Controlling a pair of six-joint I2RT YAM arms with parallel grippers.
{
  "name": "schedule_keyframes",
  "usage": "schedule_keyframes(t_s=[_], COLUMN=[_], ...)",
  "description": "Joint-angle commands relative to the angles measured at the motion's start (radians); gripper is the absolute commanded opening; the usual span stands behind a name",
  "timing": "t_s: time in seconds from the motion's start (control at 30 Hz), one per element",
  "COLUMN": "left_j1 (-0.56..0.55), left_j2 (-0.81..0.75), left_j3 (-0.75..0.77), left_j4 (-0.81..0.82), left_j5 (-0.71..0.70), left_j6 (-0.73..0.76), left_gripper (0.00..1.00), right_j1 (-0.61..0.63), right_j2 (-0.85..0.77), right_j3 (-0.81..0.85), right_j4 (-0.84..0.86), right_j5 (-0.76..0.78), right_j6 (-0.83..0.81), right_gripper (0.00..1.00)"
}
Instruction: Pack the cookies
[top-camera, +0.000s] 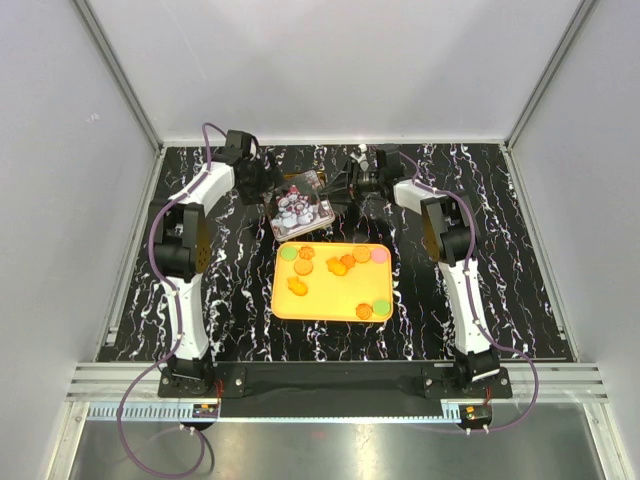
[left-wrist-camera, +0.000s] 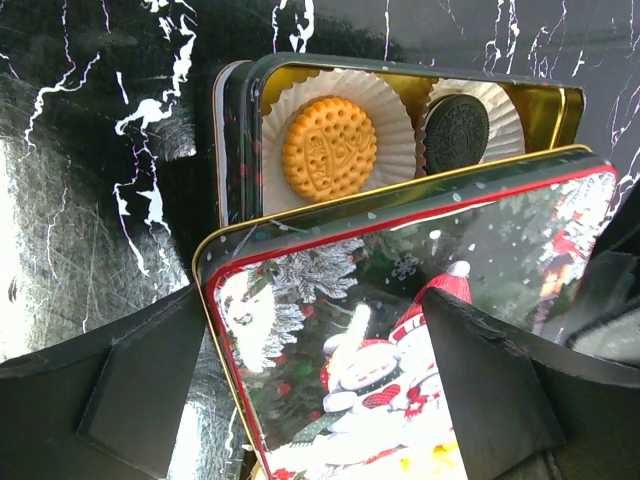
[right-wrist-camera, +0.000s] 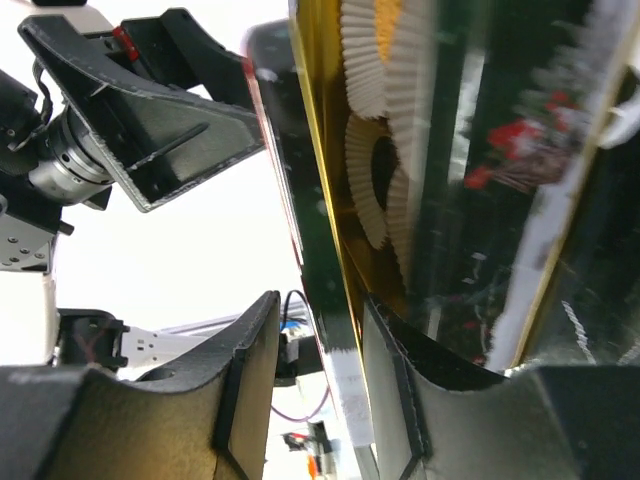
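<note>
The worktop was black with white marble veining. At its middle lay a flat, round-cornered orange tray with a smooth surface. It carried most of the cookies, which were small flat discs, some round and some lobed. They were mainly orange, with a couple of green and one pink, and lay loose and scattered.

Toward the far edge, just beyond the tray, sat a rectangular metal tin, dark green outside and glossy gold inside. Two white fluted paper liners showed in it (the rest was covered). One held an embossed orange cookie and the other a black cookie. The tin's shiny lid was printed with a snowman and pine sprigs and edged in red and gold. It lay skewed over most of the tin, leaving that one row bare.

The left gripper hung over the lid with its jaws spread wide, one finger at the lid's corner, clamping nothing. The right gripper had the edge of the tin's lid between its fingers. A sliver of light showed between one finger and the lid, so its jaws stood parted, not pinched.
</note>
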Motion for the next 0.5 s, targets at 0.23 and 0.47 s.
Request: schedule_keyframes(t_s=[0.23, 0.47], left_j1=[-0.009, -0.013], left_j2=[0.020, 0.023], left_j3=[0.078, 0.083], left_j4=[-0.020, -0.020], left_j5=[0.001, 0.013], left_j6=[0.021, 0.018], left_gripper=[0.93, 0.94], right_j1=[0.045, 0.054], right_j2=[0.047, 0.088], right_j3=[0.159, 0.195], right_j4=[-0.143, -0.075], right_j5=[-0.027, -0.047], right_j6=[-0.099, -0.032], right_gripper=[0.42, 0.36])
